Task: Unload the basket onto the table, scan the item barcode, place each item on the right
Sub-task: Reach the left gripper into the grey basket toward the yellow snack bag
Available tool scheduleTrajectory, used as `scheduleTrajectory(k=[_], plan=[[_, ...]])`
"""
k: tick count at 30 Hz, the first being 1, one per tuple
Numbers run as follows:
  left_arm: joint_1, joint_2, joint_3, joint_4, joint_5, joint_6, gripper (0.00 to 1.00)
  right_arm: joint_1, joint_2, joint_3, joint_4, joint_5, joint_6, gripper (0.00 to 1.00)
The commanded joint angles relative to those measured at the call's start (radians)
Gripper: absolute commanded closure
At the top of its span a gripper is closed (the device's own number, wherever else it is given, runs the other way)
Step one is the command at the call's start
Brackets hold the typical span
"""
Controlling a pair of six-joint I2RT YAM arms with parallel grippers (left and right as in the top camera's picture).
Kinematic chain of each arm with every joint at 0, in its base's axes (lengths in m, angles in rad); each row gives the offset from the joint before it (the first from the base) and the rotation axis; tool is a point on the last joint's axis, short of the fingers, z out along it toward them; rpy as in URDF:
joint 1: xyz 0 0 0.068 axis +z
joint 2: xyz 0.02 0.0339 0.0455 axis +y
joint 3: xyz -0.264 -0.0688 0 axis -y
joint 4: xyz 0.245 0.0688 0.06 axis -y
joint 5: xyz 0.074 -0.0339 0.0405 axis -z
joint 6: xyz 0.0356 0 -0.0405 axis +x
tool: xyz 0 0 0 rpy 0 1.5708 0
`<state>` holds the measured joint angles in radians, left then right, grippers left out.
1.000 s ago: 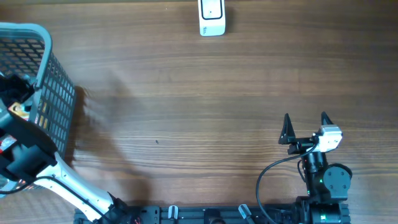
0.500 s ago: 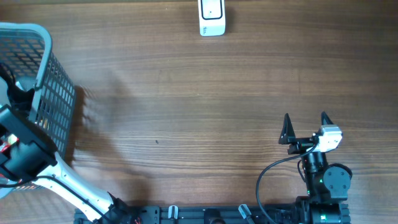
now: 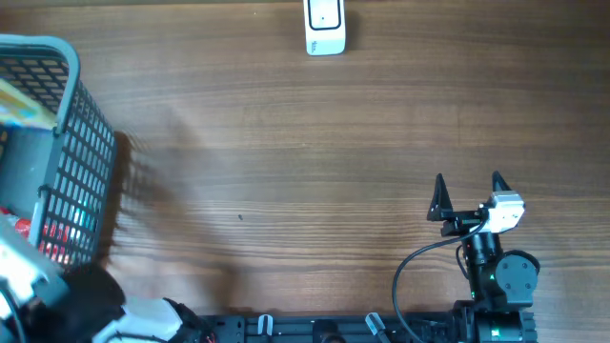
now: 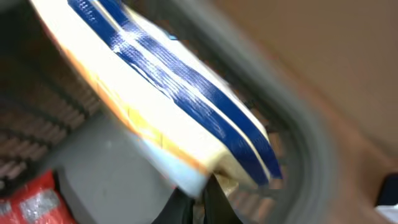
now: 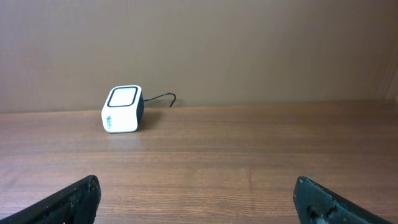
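A flat cream packet with blue stripes and an orange edge fills the left wrist view, blurred, over the grey mesh basket. My left gripper is shut, its dark fingers pinching the packet's lower corner. From overhead only the left arm's body shows at the bottom left, and the pale packet is held up over the basket. The white barcode scanner stands at the table's far edge, also in the right wrist view. My right gripper is open and holds nothing.
A red packet lies lower in the basket, and red shows through the mesh from overhead. The scanner's cable trails behind it. A plain wall backs the table in the right wrist view.
The left gripper has shut on the packet. The left arm has shifted toward the bottom-left corner, uncovering the basket's inside. The right arm has not moved.
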<state>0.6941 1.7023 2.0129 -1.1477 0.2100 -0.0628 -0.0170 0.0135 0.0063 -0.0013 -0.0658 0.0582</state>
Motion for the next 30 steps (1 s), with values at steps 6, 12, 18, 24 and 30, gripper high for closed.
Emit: scheduleTrajectory(k=[6,12,18,24,30], plan=[[-0.001,-0.264,0.018,0.209,0.43,-0.129,0.96,-0.004,-0.006,-0.001,0.002,0.014,-0.003,0.0],[-0.044,-0.211,0.016,0.021,-0.18,-0.125,0.0,-0.004,-0.006,-0.001,0.002,0.014,-0.003,0.0],[-0.01,0.044,0.016,-0.082,-0.338,-0.129,0.0,-0.004,-0.006,-0.001,0.002,0.014,-0.003,0.0],[-0.026,0.375,0.016,-0.102,-0.205,-0.041,0.0,-0.004,-0.006,-0.001,0.002,0.014,-0.003,0.0],[-0.056,0.508,0.014,-0.076,-0.257,-0.023,0.0,-0.004,-0.006,-0.001,0.002,0.014,-0.004,0.0]])
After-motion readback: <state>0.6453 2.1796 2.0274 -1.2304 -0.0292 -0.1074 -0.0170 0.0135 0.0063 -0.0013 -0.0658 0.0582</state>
